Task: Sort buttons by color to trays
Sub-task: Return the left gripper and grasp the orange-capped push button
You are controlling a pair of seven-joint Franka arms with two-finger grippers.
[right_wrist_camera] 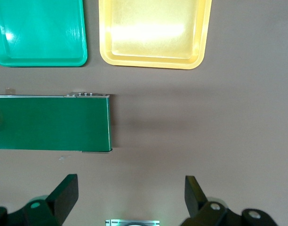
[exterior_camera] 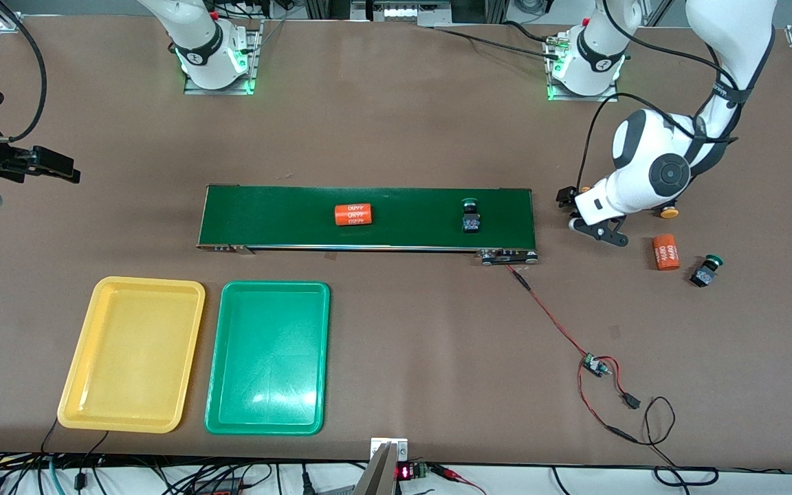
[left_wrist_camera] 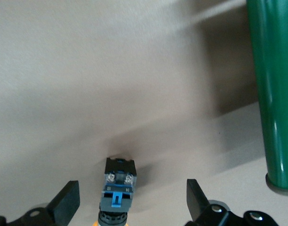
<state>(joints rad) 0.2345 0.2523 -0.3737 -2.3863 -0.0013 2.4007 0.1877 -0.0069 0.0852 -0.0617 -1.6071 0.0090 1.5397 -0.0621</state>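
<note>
both trays (exterior_camera: 267,423) bare, nothing sorted. left gripper (left_wrist_camera: 132,202), fingers apart, straddles a yellow button (left_wrist_camera: 117,193); right gripper (right_wrist_camera: 130,200) waits, fingers apart, at frame's left edge.

Dial as seen from the front camera, 12 toward the bases. Conveyor belt (exterior_camera: 368,216) is lying mid-counter, carrying a cylinder (exterior_camera: 353,214) and, at its 3 o'clock, the belt button (exterior_camera: 470,214). Two trays are sitting side by side at the belt's 7 o'clock: the end tray (exterior_camera: 133,354) and the inner tray (exterior_camera: 269,357). Off the belt's 3 o'clock end, the left tool (left_wrist_camera: 132,197) is straddling a third button (left_wrist_camera: 119,181); a second cylinder (exterior_camera: 666,252) and loose button (exterior_camera: 707,269) are lying at 4 o'clock.
</note>
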